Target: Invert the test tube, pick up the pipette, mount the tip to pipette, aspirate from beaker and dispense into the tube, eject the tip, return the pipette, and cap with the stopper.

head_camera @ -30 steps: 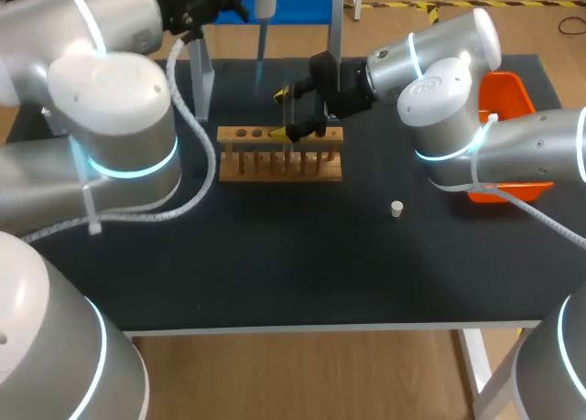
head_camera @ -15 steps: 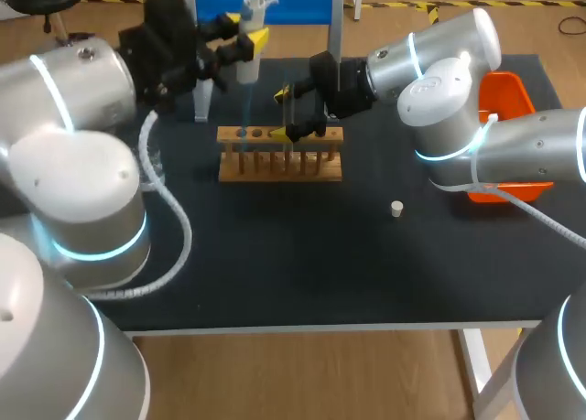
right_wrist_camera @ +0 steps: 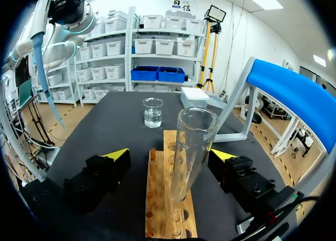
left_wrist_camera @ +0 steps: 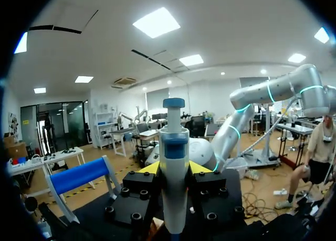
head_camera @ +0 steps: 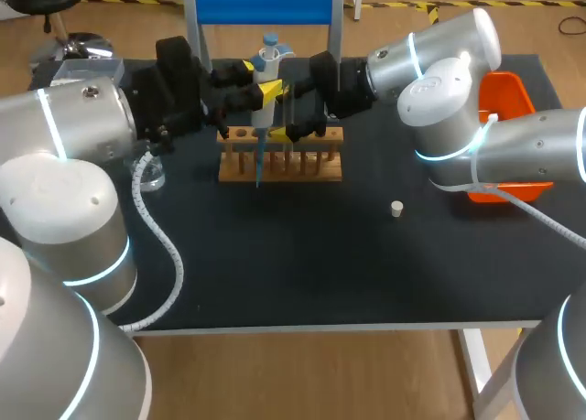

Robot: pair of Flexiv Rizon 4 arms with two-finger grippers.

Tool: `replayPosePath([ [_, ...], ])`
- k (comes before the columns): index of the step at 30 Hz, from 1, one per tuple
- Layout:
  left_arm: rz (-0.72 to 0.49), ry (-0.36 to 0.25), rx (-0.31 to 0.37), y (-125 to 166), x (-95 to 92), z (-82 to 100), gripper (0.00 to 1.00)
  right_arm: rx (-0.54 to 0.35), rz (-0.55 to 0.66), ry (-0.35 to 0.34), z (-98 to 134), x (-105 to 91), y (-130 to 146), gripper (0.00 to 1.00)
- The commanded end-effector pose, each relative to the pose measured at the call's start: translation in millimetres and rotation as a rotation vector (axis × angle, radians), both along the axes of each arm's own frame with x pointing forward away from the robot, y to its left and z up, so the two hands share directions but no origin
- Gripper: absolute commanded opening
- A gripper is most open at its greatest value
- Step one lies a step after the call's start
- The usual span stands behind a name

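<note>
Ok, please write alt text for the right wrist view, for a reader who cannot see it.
A clear test tube stands mouth-up in the wooden rack, inside the open right claw. Ahead, a beaker of clear liquid sits on the black table.

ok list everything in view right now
rack: 1, wooden, back middle of table
test tube: 1, clear, standing in the rack
pipette: 1, white and blue, held upright at the rack
beaker: 1, clear, holding liquid, table's left side
stopper: 1, whitish, on table right of rack
bin: 1, orange, table's right edge
stand: 1, blue-topped, behind rack
left hand: 1, yellow tips, shut on pipette
right hand: 1, yellow tips, open around test tube
</note>
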State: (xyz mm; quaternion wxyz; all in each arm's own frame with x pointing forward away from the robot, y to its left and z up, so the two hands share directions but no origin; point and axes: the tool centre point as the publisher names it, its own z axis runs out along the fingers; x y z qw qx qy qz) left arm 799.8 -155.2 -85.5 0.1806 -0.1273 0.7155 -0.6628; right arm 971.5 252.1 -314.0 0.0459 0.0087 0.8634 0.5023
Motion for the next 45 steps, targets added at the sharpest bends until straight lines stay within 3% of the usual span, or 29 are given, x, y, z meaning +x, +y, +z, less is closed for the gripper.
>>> replayPosePath([
  [1, -0.035, -0.021, -0.065, -5, 2.3, -8.5, 0.0, -0.004, 0.003, 0.002, 1, 0.6, 0, 1.0],
  [4, -0.073, 0.002, -0.064, -15, 1.6, -14.3, 0.0, -0.004, 0.003, 0.002, 1, 0.6, 0, 1.0],
  [13, -0.108, -0.008, -0.084, -29, 2.3, -16.5, 0.0, -0.004, 0.003, 0.002, 1, 0.6, 0, 1.0],
  [29, -0.113, -0.013, -0.058, -30, -0.1, -14.4, 0.0, -0.004, 0.003, 0.002, 1, 0.6, 0, 1.0],
  [45, -0.214, 0.004, -0.034, -43, -6.1, -15.5, 0.0, -0.004, 0.003, 0.002, 1, 0.6, 0, 1.0],
])
